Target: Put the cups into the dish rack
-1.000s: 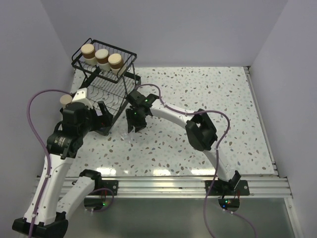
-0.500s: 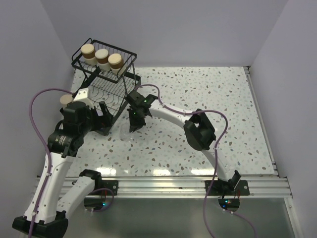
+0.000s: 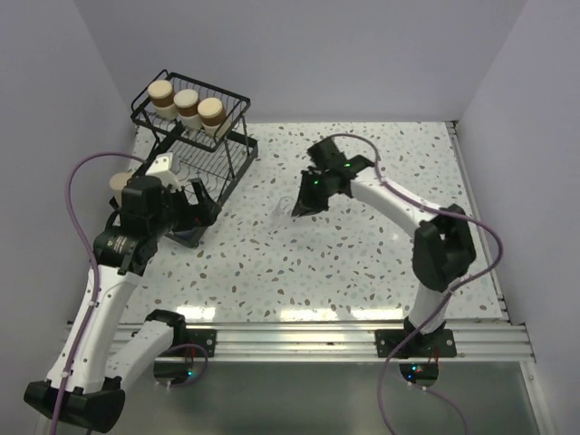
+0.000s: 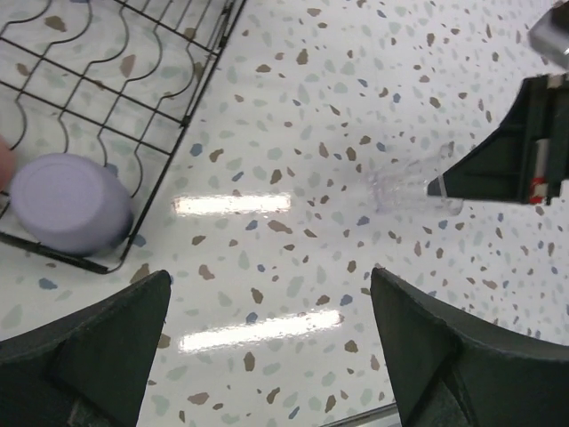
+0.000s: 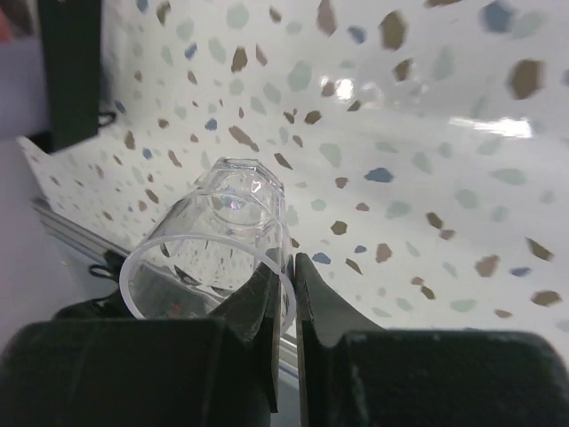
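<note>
Right hand (image 5: 286,276) pinches the glass (image 5: 213,240) by its rim, so carry it slowly, untilted, to the rack (image 3: 234,118) at the surface's (image 3: 362,263) far-left corner. Left hand (image 4: 269,283) stands open, empty.

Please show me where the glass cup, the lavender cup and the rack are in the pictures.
glass cup (image 5: 209,236): right wrist view, on its clear side wall.
lavender cup (image 4: 67,203): left wrist view, on its flat end.
rack (image 3: 207,87): top view, on the upper basket's far rim.
</note>
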